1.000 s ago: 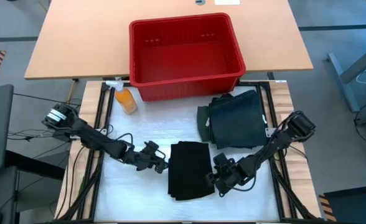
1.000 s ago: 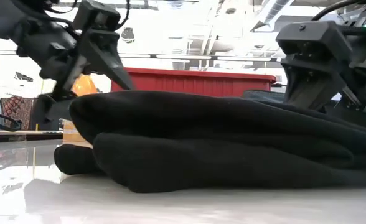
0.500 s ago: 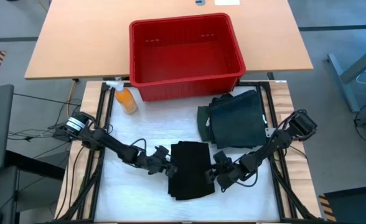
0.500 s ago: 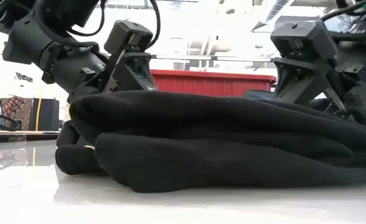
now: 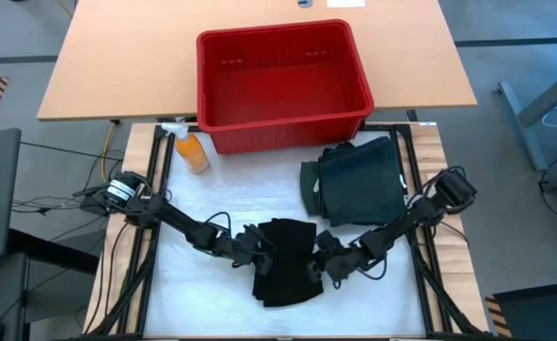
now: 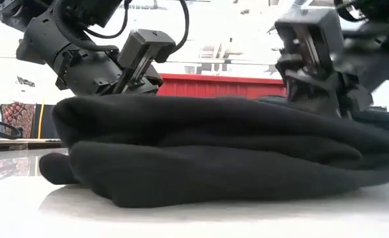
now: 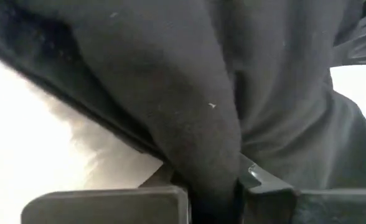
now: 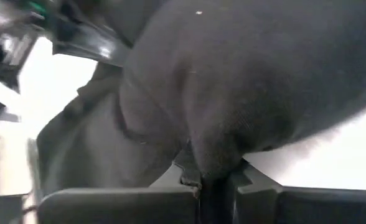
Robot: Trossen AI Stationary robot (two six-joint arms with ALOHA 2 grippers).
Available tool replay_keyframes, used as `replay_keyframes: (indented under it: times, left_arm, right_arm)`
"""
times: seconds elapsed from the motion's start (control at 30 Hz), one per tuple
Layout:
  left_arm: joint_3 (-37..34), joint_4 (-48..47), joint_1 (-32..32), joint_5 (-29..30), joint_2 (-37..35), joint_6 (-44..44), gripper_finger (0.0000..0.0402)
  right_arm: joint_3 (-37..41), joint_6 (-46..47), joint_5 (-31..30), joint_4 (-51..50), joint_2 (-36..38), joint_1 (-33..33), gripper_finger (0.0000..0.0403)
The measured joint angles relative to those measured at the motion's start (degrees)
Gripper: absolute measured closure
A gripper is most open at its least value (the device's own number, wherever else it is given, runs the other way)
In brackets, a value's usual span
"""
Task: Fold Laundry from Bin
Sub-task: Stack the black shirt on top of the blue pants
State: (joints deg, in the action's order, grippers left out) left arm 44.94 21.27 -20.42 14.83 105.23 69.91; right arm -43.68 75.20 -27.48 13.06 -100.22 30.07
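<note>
- High view: left gripper [image 5: 258, 248] and right gripper [image 5: 318, 258] pressed onto the two opposite edges of the folded black garment [image 5: 286, 275], lying directly between them. Soft, limp and light by the look; best taken by an edge fold, as here, since the middle would only sag. Folded dark green shirt [image 5: 359, 185] beyond the right gripper; empty red bin [image 5: 280, 83] farther ahead of both.
- Low view: garment a thick, rounded black stack of layers, matte and wrinkle-free, resting on the white surface [image 6: 181, 218] below both grippers.
- Left wrist view: fingers [image 7: 267, 186] pressed together, pinching a ridge of black cloth. Likely to stretch before sliding.
- Right wrist view: fingers [image 8: 170, 177] closed on a similar bunched fold; fabric thick enough not to slip out easily.
</note>
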Motion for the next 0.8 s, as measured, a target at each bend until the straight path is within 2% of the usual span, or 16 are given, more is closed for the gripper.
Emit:
replay_keyframes:
  times: [0.17,0.27,0.37,0.47,0.57,0.7,0.8]
  left_arm:
    - [-0.12,5.05,0.20,1.00,-3.13,-4.97,0.0378]
    - [0.88,9.93,0.17,2.51,-7.23,-10.15,0.0381]
    - [3.39,9.20,0.37,5.17,-11.57,-16.89,0.0381]
    - [7.08,7.59,2.05,8.00,-14.79,-22.38,0.0381]
    - [12.48,3.41,5.27,8.25,-15.12,-25.70,0.0381]
    - [21.74,-2.57,11.23,7.73,-11.52,-28.76,0.0381]
    - [29.14,-4.14,16.20,4.18,-6.25,-29.83,0.0381]
  right_arm:
    - [0.00,-3.89,0.74,0.57,6.22,-0.28,0.0361]
    - [-0.03,-8.33,0.47,0.41,12.39,-0.10,0.0363]
    - [-1.27,-13.98,0.39,-3.58,19.57,-0.24,0.0368]
    - [-4.18,-18.78,-0.41,-13.70,26.87,-1.41,0.0368]
    - [-7.48,-22.27,-1.64,-27.07,33.55,-3.21,0.0368]
    - [-11.23,-26.17,-1.59,-43.10,41.72,-6.93,0.0368]
    - [-12.76,-26.60,-1.53,-57.07,47.02,-10.35,0.0368]
